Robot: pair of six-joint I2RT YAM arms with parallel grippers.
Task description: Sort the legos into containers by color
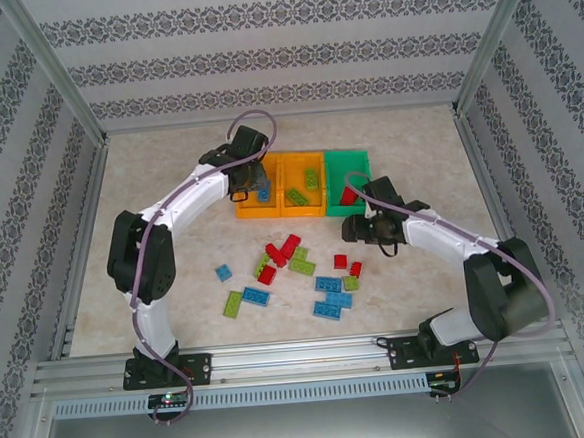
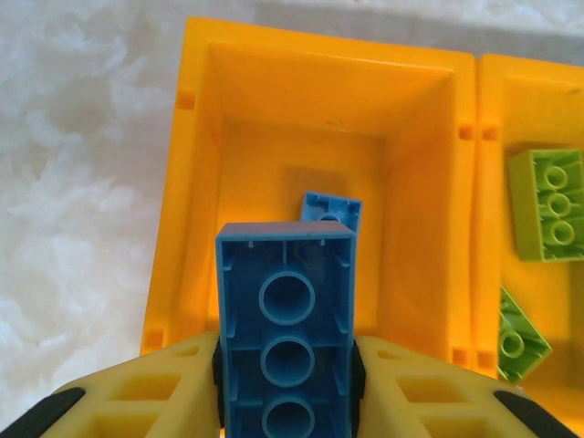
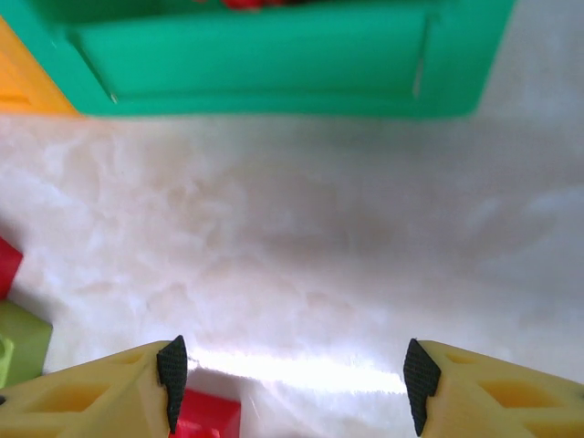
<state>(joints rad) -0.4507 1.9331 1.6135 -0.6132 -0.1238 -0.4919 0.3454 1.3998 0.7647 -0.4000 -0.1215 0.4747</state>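
Brick of sky-blue plastic (image 2: pixel 285 301) pinched across its flat long sides by left gripper (image 2: pixel 285 388), poised over leftmost orange plastic bin (image 2: pixel 301 91). Likely light, rigid, slick: best gripped on those flat walls. Right gripper (image 3: pixel 292 374) spread, empty, low over pale marbled tabletop (image 3: pixel 319 237) before green plastic bin (image 3: pixel 255 64).

The white-shelled, black-jointed left arm (image 1: pixel 186 201) and right arm (image 1: pixel 439 237) are each trailed by a pale lilac cable (image 1: pixel 253 113), and the left claw (image 2: pixel 287 365) and right claw (image 3: pixel 292 374) are formed of yellow latticed plastic fingers (image 3: pixel 493 383) with black pads (image 3: pixel 172 372).
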